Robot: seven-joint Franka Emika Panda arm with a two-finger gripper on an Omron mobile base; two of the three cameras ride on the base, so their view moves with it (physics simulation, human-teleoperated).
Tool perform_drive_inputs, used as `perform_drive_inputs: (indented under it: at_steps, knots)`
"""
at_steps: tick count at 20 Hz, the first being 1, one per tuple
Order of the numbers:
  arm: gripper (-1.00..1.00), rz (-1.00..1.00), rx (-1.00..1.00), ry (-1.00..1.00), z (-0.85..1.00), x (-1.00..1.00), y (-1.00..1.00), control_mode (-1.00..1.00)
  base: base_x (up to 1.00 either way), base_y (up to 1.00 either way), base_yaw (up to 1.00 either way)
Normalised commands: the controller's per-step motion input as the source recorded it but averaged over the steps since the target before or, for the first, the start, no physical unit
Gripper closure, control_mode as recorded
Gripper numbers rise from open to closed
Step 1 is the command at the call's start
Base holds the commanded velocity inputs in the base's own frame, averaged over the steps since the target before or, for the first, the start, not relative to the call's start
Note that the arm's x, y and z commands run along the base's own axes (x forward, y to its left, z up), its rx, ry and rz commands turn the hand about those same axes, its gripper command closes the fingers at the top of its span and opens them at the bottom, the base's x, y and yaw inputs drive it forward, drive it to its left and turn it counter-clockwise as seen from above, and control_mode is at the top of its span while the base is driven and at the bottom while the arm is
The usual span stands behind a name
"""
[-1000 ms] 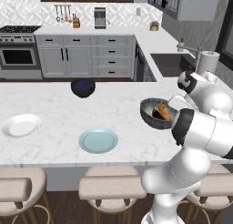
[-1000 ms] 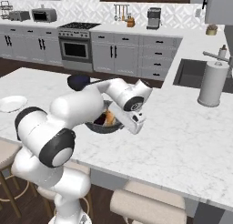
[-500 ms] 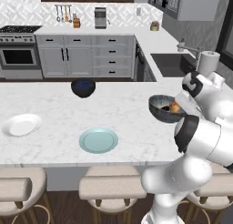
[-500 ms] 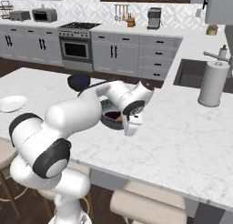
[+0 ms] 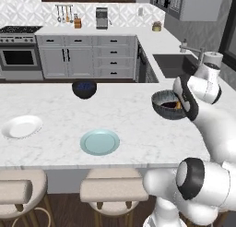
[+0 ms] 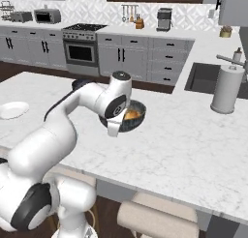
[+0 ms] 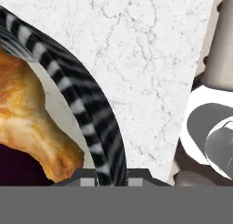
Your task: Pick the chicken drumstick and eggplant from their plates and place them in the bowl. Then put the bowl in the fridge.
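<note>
Bowl is up off the island counter, and I've got my gripper pinched tight on its striped rim. Chicken drumstick sits inside with the dark eggplant tucked beside it, so both plates, white and teal, lie bare. Loading looks done to me; I'm on the carry-to-fridge leg. Next I need a level wrist so nothing rolls out, plus a drive or swing toward the fridge, wherever it stands.
</note>
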Motion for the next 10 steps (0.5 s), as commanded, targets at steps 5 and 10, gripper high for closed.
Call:
perform_drive_inputs:
  at_steps: [5,10]
  knots:
    - [1.0,-0.01,0.0,-0.05,0.68,-0.79,0.39,-1.0,0.0,0.0,0.0]
    - [1.0,-0.03,0.0,-0.16,0.39,-0.82,0.31,-1.0,0.0,0.0,0.0]
